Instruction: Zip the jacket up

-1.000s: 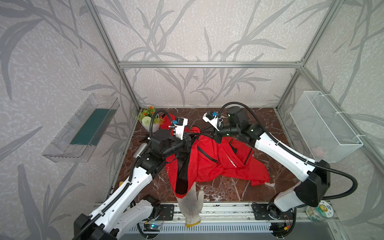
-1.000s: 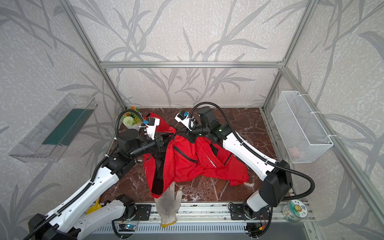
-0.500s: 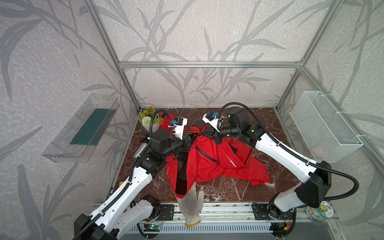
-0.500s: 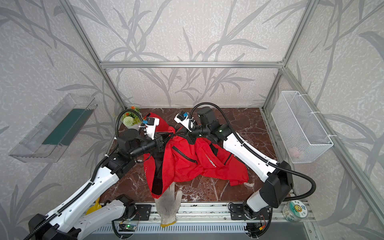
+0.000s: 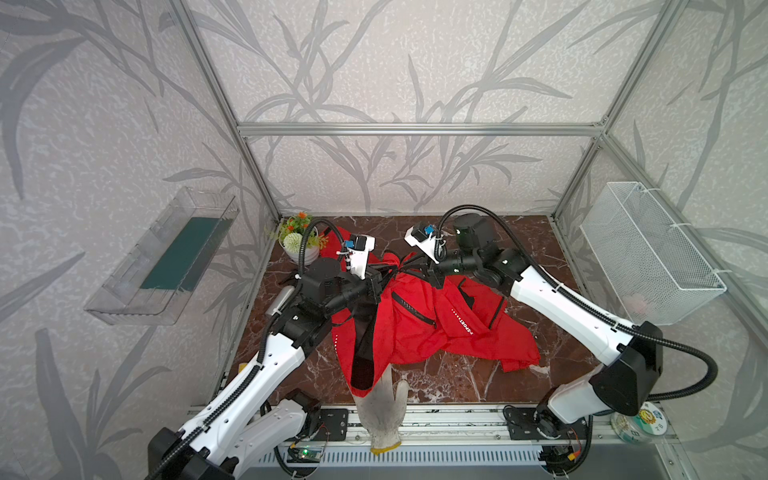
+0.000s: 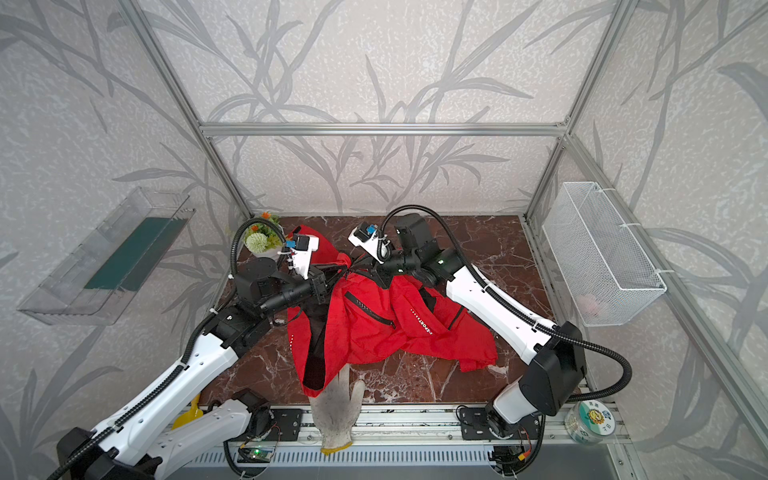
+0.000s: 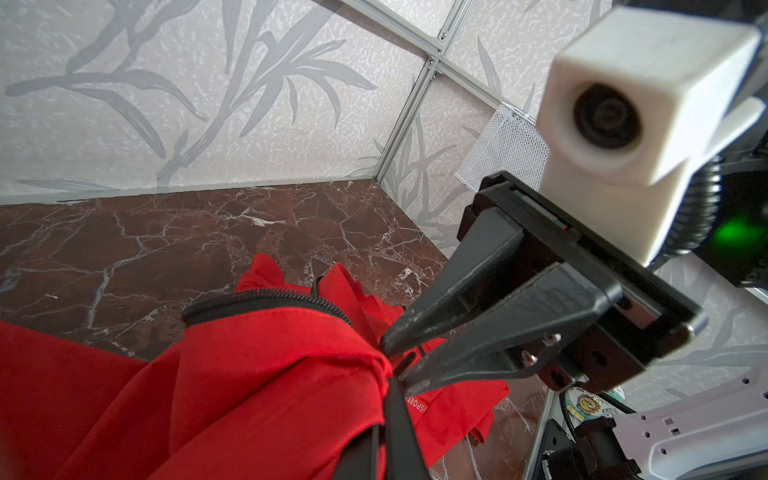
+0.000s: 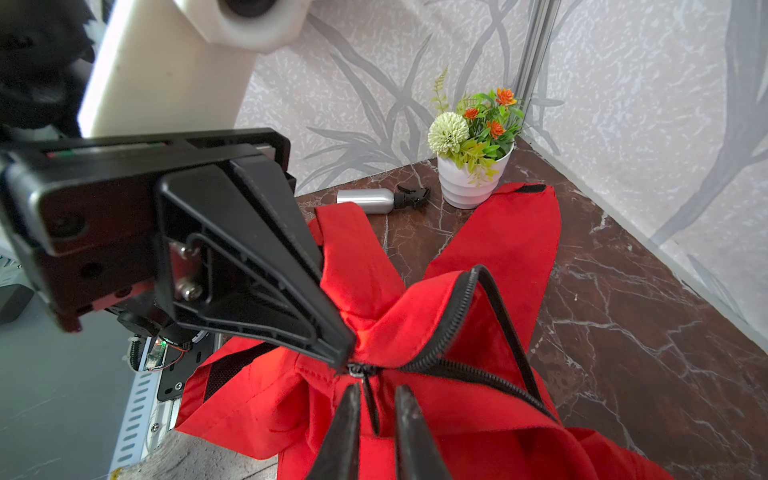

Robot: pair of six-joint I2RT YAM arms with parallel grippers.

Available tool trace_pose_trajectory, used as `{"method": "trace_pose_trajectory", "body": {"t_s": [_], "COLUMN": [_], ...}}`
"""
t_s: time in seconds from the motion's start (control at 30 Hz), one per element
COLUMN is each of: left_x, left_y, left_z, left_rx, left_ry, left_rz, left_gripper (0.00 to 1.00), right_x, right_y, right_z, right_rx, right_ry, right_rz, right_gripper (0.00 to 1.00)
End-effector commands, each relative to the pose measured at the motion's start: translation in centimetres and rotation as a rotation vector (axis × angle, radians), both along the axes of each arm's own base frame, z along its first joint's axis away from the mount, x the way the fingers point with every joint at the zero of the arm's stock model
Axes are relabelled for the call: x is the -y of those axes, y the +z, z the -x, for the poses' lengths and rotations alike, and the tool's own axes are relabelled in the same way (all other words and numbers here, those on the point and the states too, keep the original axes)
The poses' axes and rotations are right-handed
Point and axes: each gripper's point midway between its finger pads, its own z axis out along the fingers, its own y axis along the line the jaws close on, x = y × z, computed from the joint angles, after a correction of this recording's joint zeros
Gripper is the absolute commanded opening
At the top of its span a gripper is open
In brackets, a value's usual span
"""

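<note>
Right, the jacket (image 5: 415, 328) lies crumpled across the middle of the marble tabletop (image 5: 519, 249). A sleeve reaches the far left corner by the flower pot (image 5: 300, 241), and a black-lined flap runs to the near edge over a white knit glove (image 5: 380, 409). We see it tented up at one point, where both arms meet.

There the left gripper (image 8: 347, 359) is clamped on a pinch of red fabric right beside the zipper slider (image 8: 358, 369). We judge that this anchors the cloth so the slider has something to pull against. The right gripper (image 8: 377, 388) has its jaws a little apart, straddling the pull tab (image 8: 371, 405) without pinching it, likely lining up a grab.

The zipper teeth (image 8: 457, 303) fork apart beyond the slider, so we judge the front mostly unzipped.

Fabric is thin and matte, creases sharply and looks slippery. Teeth are a black ribbed coil. Slider is small grey metal. Gripper fingers (image 8: 249, 270) are hard black plastic wedges tapering to narrow tips. The tab looks thin and floppy, so we expect it is easy to miss.
</note>
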Motion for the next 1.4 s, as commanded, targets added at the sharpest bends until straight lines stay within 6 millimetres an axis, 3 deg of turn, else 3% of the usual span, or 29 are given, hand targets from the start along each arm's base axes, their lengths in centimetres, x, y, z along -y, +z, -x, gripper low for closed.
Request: {"method": "trace_pose_trajectory", "body": {"t_s": [0.0, 0.27, 0.4, 0.53, 0.87, 1.1, 1.27, 1.37], "left_x": [0.2, 0.2, 0.1, 0.1, -0.7, -2.2, -2.5, -2.6], "left_y": [2.0, 1.9, 1.8, 1.5, -0.8, -3.0, -2.1, -1.9], "left_z": [0.3, 0.3, 0.3, 0.4, 1.1, 1.0, 1.2, 1.6], "left_rx": [0.05, 0.048, 0.046, 0.04, -0.012, -0.1, -0.08, -0.084], "left_ry": [-0.018, -0.016, -0.013, -0.017, -0.01, 0.022, 0.008, -0.007], "left_rz": [0.022, 0.021, 0.016, 0.01, -0.064, -0.15, -0.14, -0.158], "left_gripper": [0.0, 0.0, 0.0, 0.0, 0.0, 0.0, 0.0, 0.0], "right_x": [-0.1, -0.9, -1.0, -1.0, 2.0, 3.7, 4.8, 5.5], "right_y": [1.2, 0.6, 0.9, 1.3, 5.5, 8.1, 7.7, 7.4], "right_z": [0.5, 0.8, 0.8, 0.2, -4.6, -5.1, -5.8, -7.3], "right_rx": [0.014, 0.0, 0.007, 0.058, 0.301, 0.318, 0.314, 0.295], "right_ry": [0.015, 0.038, 0.038, -0.005, -0.345, -0.404, -0.443, -0.489], "right_rz": [-0.02, -0.006, -0.009, 0.001, -0.092, -0.19, -0.143, -0.119], "right_gripper": [0.17, 0.12, 0.0, 0.0, 0.0, 0.0, 0.0, 0.0]}}
